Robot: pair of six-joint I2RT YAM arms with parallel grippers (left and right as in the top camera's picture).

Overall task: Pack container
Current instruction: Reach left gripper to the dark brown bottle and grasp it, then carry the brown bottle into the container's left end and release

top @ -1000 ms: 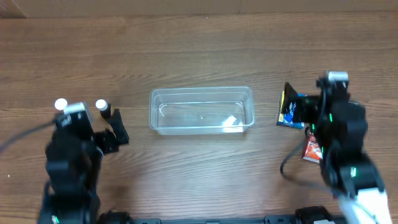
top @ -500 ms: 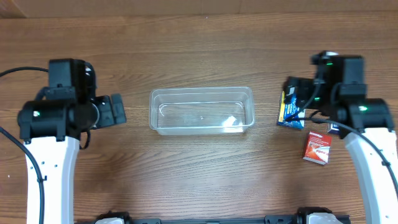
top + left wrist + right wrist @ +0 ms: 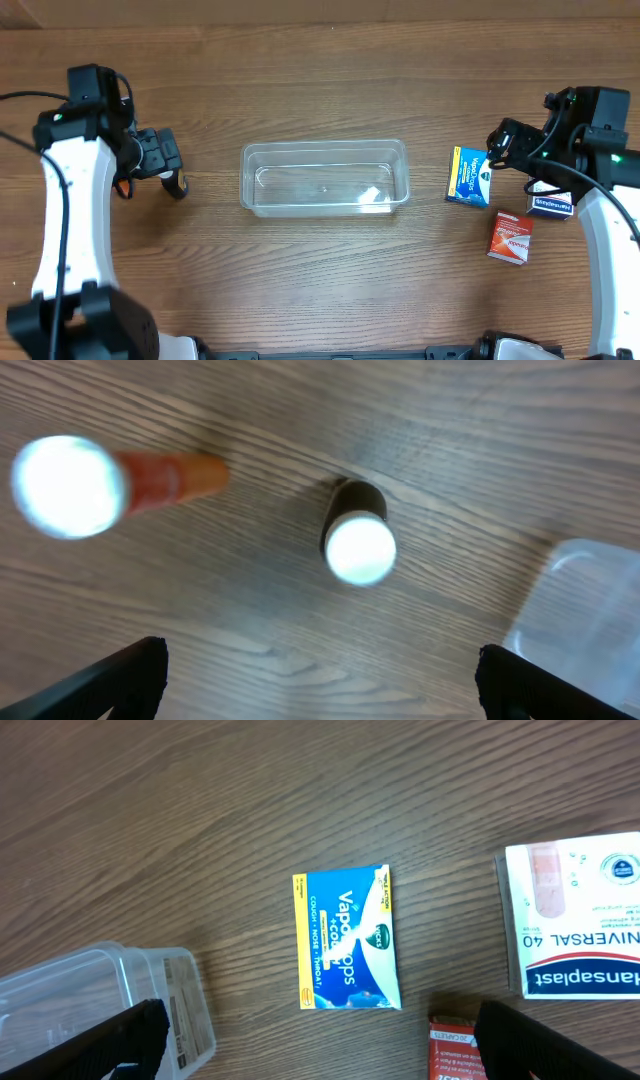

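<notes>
The clear container (image 3: 323, 147) stands empty at the table's middle; its corner shows in the left wrist view (image 3: 585, 600) and the right wrist view (image 3: 90, 995). My left gripper (image 3: 170, 168) is open and empty, hovering left of the container above a dark white-capped bottle (image 3: 357, 542) and an orange white-capped bottle (image 3: 75, 485). Its fingertips (image 3: 320, 685) are spread wide. My right gripper (image 3: 503, 142) is open and empty, high above a blue lozenge box (image 3: 469, 175) that lies right of the container. Its fingertips (image 3: 325, 1045) are spread wide above the blue box (image 3: 345, 940).
A white plaster box (image 3: 550, 206) and a red box (image 3: 510, 238) lie right of the blue box; both show in the right wrist view, white (image 3: 580, 925) and red (image 3: 458, 1050). From overhead the left arm hides the bottles, except part of the dark one and an orange sliver (image 3: 121, 187).
Both arms have come down over the table and swung outward. The left gripper moved forward over the bottles. The right gripper moved right, uncovering the blue and white boxes.
</notes>
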